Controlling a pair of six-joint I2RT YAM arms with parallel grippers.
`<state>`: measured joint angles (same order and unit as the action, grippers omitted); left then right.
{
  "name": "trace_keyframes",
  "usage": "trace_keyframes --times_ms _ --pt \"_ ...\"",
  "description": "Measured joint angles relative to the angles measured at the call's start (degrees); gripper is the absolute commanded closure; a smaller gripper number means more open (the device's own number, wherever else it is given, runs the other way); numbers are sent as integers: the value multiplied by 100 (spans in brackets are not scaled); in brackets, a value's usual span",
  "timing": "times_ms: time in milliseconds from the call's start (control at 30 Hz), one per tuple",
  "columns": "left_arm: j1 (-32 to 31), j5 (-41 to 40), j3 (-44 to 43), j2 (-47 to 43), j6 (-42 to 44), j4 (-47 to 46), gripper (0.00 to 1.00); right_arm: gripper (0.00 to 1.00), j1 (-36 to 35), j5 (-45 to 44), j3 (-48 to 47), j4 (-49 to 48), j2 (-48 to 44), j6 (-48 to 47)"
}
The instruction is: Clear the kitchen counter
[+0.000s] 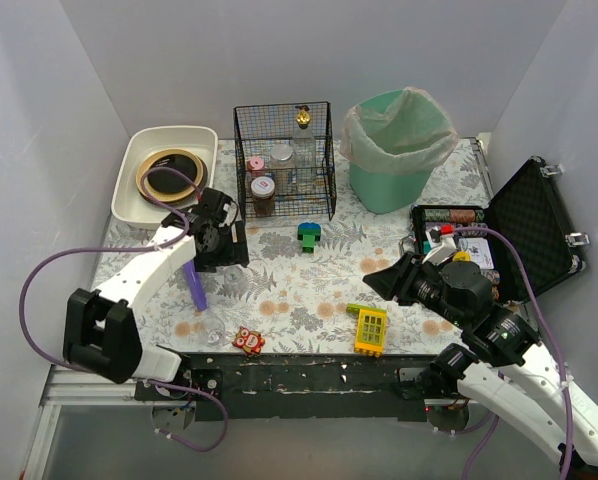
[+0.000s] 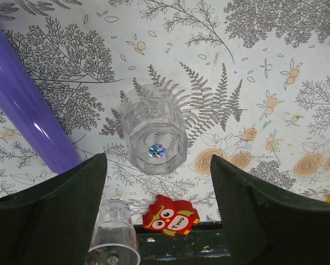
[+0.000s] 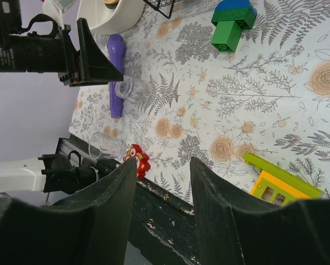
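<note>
Table [image 1: 329, 285] is largely uncleared: owl [image 1: 247, 340] and yellow block [image 1: 370, 330] lie at 6 o'clock; left jaws spread above glass [image 2: 154, 138], right jaws spread, empty.

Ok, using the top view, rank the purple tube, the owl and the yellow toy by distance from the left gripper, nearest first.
From the left gripper:
1. Purple tube: just beside it, slightly to its left and toward the near edge.
2. Owl: at the near edge, a little to the right.
3. Yellow toy: far off on the right side.
</note>
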<state>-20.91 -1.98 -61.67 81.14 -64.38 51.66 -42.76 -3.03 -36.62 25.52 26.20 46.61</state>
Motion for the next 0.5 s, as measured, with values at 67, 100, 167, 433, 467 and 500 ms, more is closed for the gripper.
trace_keyframes --times_ms 67,100,167,433,467,500 --pt "-129 -157 203 -321 -103 -131 24 49 0 2 0 0 28 0" --pt "-175 -210 286 -452 -144 -186 23 49 0 2 2 -2 37 0" --pt "-267 -339 498 -782 -225 -317 20 49 0 9 4 -7 55 2" --pt "-498 -702 957 -1235 -509 -728 11 49 0 87 90 -129 146 59" --pt "-525 -734 957 -1202 -535 -743 10 49 0 92 90 -136 166 72" --pt "-553 -769 962 -1167 -551 -772 9 49 0 103 90 -142 175 81"
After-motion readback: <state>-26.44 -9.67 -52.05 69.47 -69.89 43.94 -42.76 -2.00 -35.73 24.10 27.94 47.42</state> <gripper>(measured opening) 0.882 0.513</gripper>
